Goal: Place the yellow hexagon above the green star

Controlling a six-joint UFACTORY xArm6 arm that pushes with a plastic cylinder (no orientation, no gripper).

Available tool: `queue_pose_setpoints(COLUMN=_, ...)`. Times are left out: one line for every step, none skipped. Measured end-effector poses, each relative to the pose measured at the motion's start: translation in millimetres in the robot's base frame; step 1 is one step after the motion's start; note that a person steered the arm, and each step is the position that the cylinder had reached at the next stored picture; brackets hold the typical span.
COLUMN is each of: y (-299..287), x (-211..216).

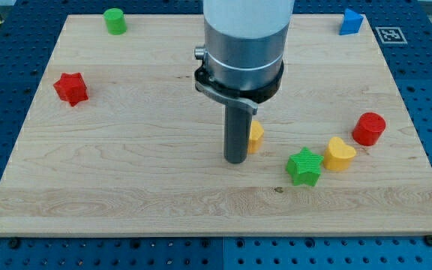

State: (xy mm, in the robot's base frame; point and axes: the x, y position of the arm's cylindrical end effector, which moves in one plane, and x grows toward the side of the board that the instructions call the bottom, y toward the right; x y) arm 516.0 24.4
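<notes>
The yellow hexagon (pixel 256 136) lies near the board's middle, partly hidden behind my rod. My tip (pixel 236 160) rests on the board touching or almost touching the hexagon's left side. The green star (pixel 304 166) lies to the right of and a little below the hexagon, toward the view's bottom right. A gap of bare wood separates the hexagon from the star.
A yellow heart (pixel 339 154) sits right next to the green star on its right. A red cylinder (pixel 369 128) lies further right. A red star (pixel 71 88) is at the left, a green cylinder (pixel 115 20) at top left, a blue block (pixel 350 22) at top right.
</notes>
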Motion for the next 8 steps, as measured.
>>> queue_pose_setpoints(y=11, x=-20)
queue_pose_setpoints(y=26, x=-55)
queue_pose_setpoints(y=32, x=-74)
queue_pose_setpoints(y=30, x=-84)
queue_pose_setpoints(y=37, x=-77)
queue_pose_setpoints(y=42, x=-55)
queue_pose_setpoints(y=63, x=-62)
queue_pose_setpoints(y=84, x=-75)
